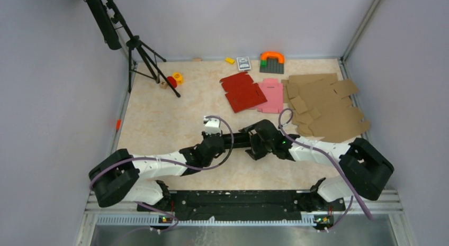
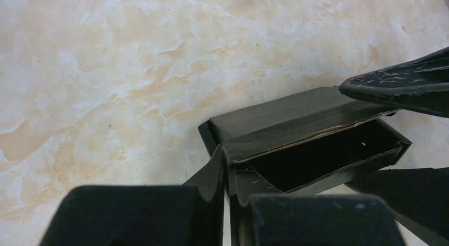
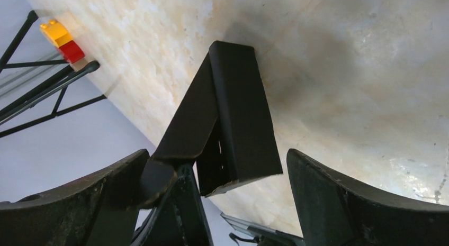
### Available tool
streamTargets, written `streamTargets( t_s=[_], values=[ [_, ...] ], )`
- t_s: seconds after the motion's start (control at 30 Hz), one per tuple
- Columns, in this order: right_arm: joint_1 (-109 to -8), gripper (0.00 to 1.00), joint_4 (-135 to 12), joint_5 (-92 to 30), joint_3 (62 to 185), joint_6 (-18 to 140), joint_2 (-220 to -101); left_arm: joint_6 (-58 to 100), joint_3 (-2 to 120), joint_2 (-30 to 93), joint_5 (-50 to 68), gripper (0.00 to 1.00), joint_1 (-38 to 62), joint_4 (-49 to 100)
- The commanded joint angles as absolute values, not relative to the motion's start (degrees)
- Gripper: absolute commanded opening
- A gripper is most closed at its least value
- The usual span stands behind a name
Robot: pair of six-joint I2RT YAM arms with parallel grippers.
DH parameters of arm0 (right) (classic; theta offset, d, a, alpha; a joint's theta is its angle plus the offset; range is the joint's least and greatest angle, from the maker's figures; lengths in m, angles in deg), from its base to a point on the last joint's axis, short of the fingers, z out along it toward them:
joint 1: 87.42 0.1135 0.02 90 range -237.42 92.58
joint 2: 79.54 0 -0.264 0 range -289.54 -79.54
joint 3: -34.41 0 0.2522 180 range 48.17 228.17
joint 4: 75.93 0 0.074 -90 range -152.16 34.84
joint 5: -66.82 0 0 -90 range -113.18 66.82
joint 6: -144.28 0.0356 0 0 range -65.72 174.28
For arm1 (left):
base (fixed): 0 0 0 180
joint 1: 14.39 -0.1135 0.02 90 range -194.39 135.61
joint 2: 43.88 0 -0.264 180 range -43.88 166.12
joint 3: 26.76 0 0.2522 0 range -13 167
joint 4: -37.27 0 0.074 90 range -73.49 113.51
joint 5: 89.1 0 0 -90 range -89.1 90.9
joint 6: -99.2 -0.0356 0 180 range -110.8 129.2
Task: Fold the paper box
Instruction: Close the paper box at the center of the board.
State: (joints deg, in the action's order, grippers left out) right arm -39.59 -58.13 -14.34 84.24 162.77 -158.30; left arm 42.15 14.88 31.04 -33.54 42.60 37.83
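Pinching one paper box (image 2: 296, 124), left gripper (image 2: 227, 203) clamped; right gripper (image 3: 222, 177) wide, straddling it.

No text, number or brand can be read in any view. A small pack (image 1: 243, 63) at the far side bears a dark printed panel, but it is too small to make out any words.

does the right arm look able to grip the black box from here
Probably yes: the open right fingers straddle the box with nothing between, while the left fingers pinch its other end.
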Motion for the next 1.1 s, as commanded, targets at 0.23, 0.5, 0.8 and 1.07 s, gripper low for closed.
streamTargets(
  t_s=[0.23, 0.5, 0.8, 1.07],
  values=[
    [-40.0, 0.66, -59.7, -12.8, 85.3, 165.0, -160.8, 40.7, 16.9, 30.9, -31.3, 0.0, 43.4, 34.4],
    [-40.4, 0.44, -57.8, -11.4, 85.1, 167.0, -160.4, 40.3, 20.5, 27.2, -26.3, 0.21, 43.5, 25.6],
    [-40.5, 0.37, -54.8, -10.1, 86.0, 167.2, -160.0, 39.2, 19.0, 17.8, -21.7, 0.53, 43.5, 22.2],
    [-40.6, 0.37, -53.6, -9.6, 86.4, 165.9, -159.4, 39.6, 17.8, 9.8, -18.5, 0.59, 43.4, 17.3]
  ],
)
